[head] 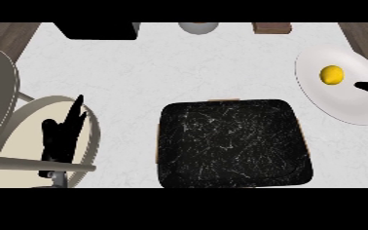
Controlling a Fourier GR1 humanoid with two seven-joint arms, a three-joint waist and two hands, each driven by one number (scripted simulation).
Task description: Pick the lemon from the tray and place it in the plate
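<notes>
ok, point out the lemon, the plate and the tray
lemon (332,74), head view, centre of the fruit
plate (316,66), head view, bare white surface left of lemon
tray (233,143), head view, middle of its black surface

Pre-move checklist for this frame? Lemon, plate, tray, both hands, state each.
1. Lemon lies on the plate: ok.
2. Lemon is free of any hand: ok, nothing curls round it; a black tip at the right edge lies apart from it.
3. Tray holds no lemon: ok, only its dark speckled surface shows.
4. Left hand out of the way: ok, at the lower left, fingers straight and up, holding nothing.
5. Right hand state: cannot tell, only that black tip over the plate shows, which may belong to it.
6. Plate wholly on the counter: cannot tell, its right side is cut off by the view's edge.
</notes>
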